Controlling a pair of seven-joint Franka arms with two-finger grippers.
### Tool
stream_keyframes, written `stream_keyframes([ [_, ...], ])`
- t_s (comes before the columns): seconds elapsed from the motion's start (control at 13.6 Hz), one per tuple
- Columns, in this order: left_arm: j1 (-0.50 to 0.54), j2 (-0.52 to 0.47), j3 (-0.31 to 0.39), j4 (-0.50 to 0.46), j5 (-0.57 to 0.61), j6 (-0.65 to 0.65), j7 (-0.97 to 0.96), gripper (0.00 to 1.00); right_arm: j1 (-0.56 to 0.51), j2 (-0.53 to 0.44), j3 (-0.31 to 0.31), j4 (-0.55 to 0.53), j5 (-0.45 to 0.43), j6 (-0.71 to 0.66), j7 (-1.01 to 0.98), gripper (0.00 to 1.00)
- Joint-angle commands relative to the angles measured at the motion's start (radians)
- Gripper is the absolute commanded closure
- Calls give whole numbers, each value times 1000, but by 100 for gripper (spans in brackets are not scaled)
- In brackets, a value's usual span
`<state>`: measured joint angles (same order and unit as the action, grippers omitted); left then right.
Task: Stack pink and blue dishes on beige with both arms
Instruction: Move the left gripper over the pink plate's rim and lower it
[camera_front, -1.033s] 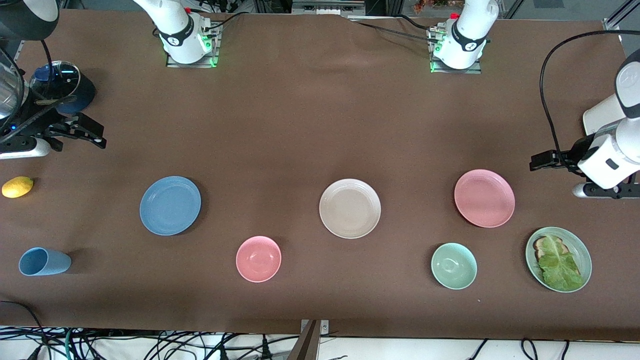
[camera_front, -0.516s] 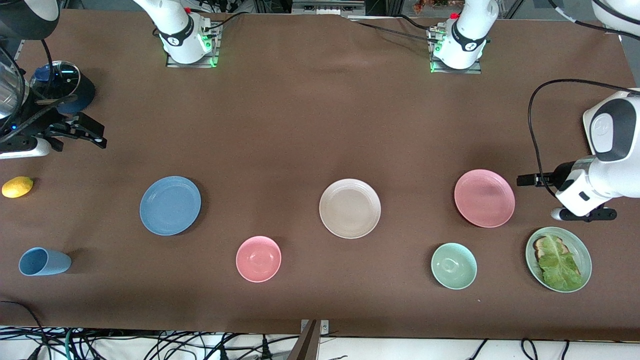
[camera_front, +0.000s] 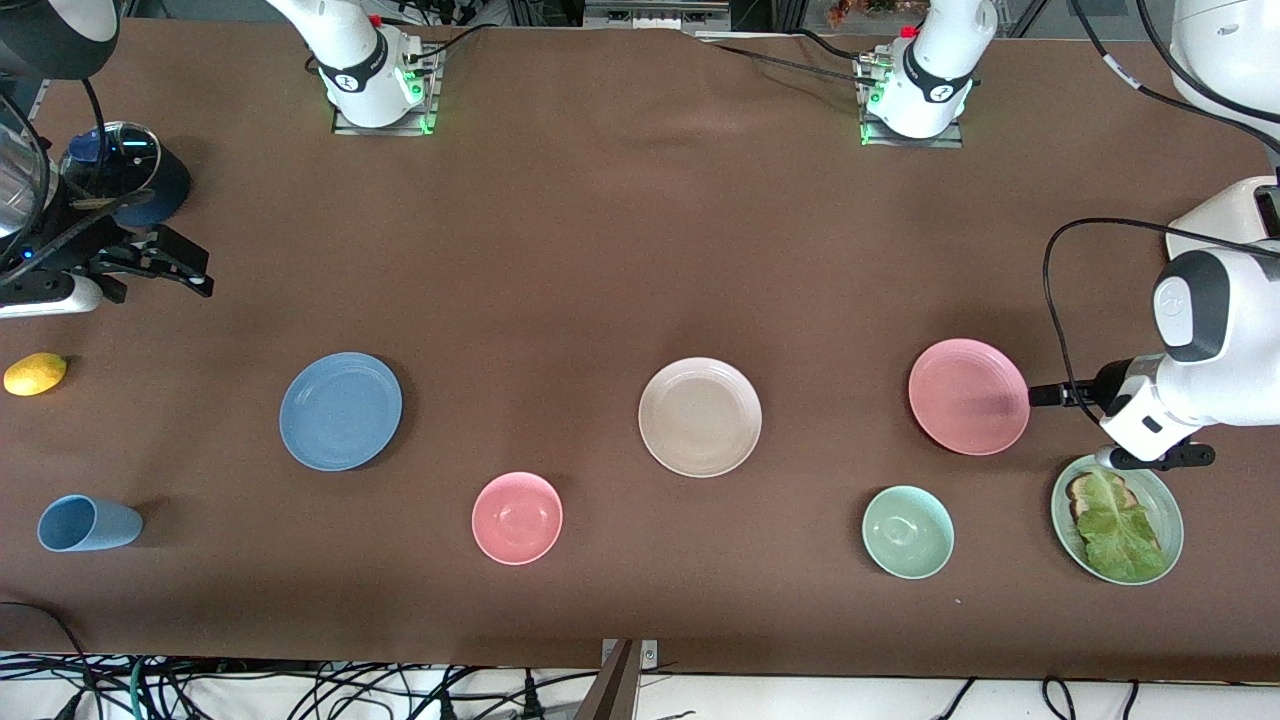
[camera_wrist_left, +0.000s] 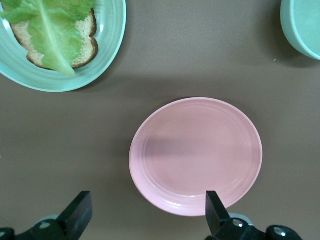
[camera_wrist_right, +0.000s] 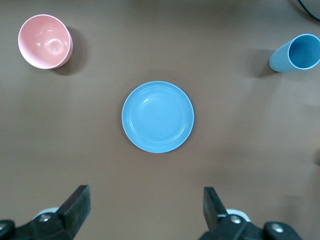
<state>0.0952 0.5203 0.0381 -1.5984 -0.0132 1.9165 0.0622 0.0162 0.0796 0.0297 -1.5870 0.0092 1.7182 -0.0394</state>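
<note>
At the table's three o'clock end, the left gripper (camera_front: 1045, 395) hovers wide open beside the pink plate (camera_front: 968, 396); the right gripper (camera_front: 175, 265) hangs open, high above the blue plate (camera_wrist_right: 157, 116).

Glossy ridged pink plate (camera_front: 968, 396); brown cloth-covered table (camera_front: 600, 250).

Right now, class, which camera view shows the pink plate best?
The left wrist view: the pink plate fills the middle, whole, seen from straight above mostly beyond the open left gripper fingers. The front view shows it whole but smaller, beside that gripper. The right wrist view does not show it.
</note>
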Motion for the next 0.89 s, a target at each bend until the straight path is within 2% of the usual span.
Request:
stream_keyframes([
  [0.0,1,-19,-3,-83,-10,100,15,0,-4,-11,4,2,18,-2,7,0],
  [0.52,18,-40,-3,-300,-1,378,63,0,-5,-9,1,1,23,-3,7,0],
  [0.81,38,-42,-4,-327,-1,407,93,0,-5,-8,1,1,23,-3,7,0],
])
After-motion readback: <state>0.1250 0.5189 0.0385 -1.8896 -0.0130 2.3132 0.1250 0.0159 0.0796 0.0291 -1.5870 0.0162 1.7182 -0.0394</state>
